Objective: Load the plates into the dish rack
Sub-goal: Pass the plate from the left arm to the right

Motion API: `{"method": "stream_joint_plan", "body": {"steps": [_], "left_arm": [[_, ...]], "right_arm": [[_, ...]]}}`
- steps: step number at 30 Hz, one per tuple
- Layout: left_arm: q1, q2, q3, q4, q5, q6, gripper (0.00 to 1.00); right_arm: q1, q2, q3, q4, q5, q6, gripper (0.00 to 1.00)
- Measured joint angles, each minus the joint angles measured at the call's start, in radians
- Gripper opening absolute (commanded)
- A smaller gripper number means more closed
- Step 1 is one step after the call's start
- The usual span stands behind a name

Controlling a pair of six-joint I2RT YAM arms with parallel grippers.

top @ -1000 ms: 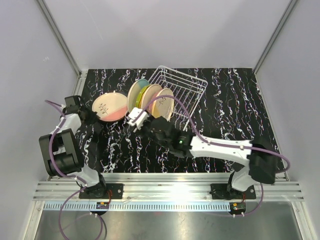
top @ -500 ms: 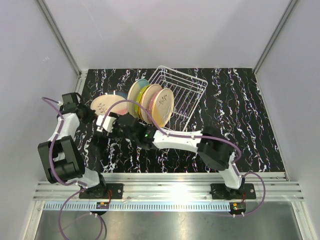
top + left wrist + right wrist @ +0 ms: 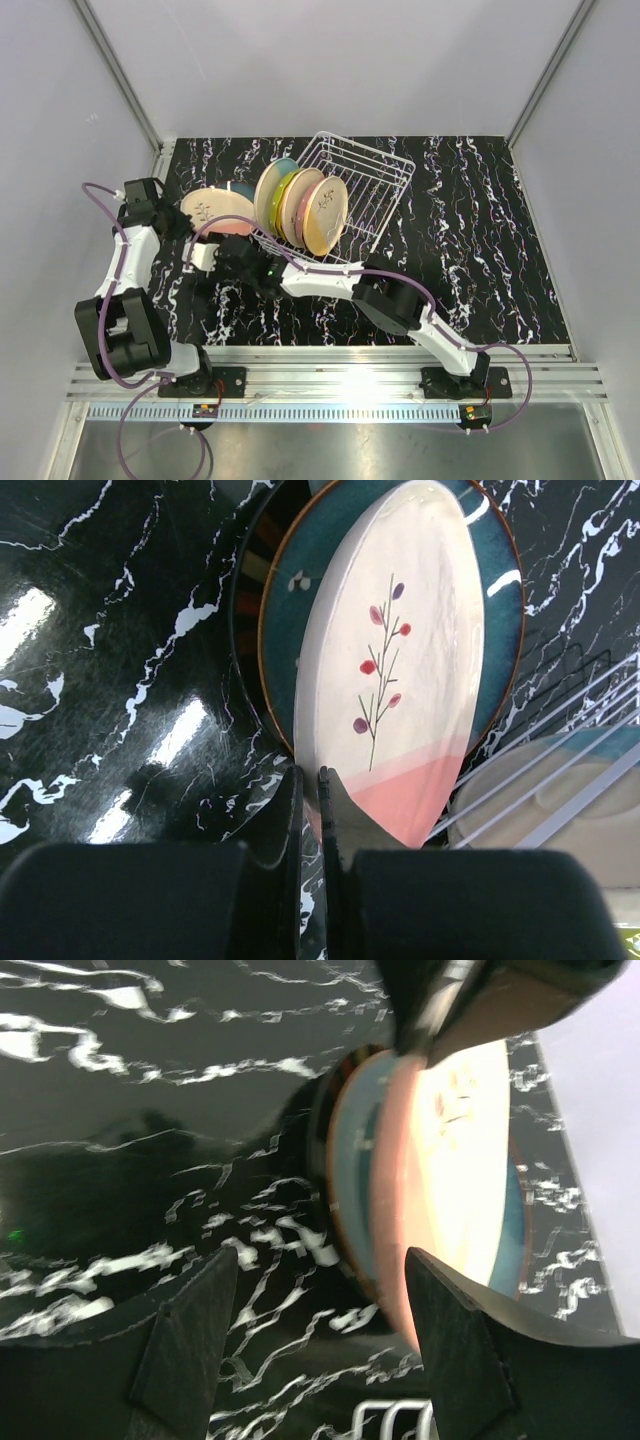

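Observation:
A peach plate with a sprig motif (image 3: 400, 660) is tipped up on edge over a teal plate (image 3: 505, 610), which lies on a dark plate (image 3: 250, 600). My left gripper (image 3: 310, 776) is shut on the peach plate's near rim; from above that gripper (image 3: 168, 218) is at the plate's (image 3: 215, 208) left. My right gripper (image 3: 318, 1272) stands open just short of the stack, nothing between its fingers, and from above it (image 3: 206, 256) is just below the peach plate. The dish rack (image 3: 372, 180) holds several upright plates (image 3: 322, 215) at its left end.
The rack's white wires (image 3: 560, 780) run close to the right of the held plate, and a wire corner (image 3: 400, 1415) shows beneath my right gripper. The left wall's rail (image 3: 158, 165) is near the left arm. My right arm (image 3: 330, 280) stretches across the table in front of the rack.
My right gripper has swept left from the rack's front to just below the peach plate, its jaws widening. The left gripper and held plate shifted slightly up.

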Motion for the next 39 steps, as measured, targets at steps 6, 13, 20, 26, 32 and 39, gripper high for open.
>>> {"method": "stream_joint_plan", "body": {"steps": [6, 13, 20, 26, 32, 39], "left_arm": [[-0.012, -0.003, 0.006, -0.012, -0.013, 0.013, 0.0], [-0.034, -0.032, 0.007, -0.014, -0.018, 0.031, 0.0], [-0.041, -0.055, 0.019, -0.02, -0.019, 0.042, 0.0], [-0.042, -0.069, 0.019, -0.02, -0.015, 0.047, 0.0], [-0.047, -0.1, 0.032, -0.009, -0.011, 0.053, 0.0], [-0.058, -0.154, 0.034, 0.006, 0.028, 0.071, 0.15]], "right_arm": [[-0.026, 0.073, 0.097, 0.021, 0.053, -0.045, 0.75], [-0.064, 0.132, 0.127, 0.038, 0.064, -0.071, 0.71], [-0.069, 0.163, 0.154, 0.095, 0.084, -0.103, 0.56], [-0.071, 0.168, 0.159, 0.137, 0.099, -0.111, 0.35], [-0.071, 0.151, 0.127, 0.208, 0.106, -0.109, 0.14], [-0.072, 0.105, 0.073, 0.223, 0.098, -0.062, 0.0]]}}
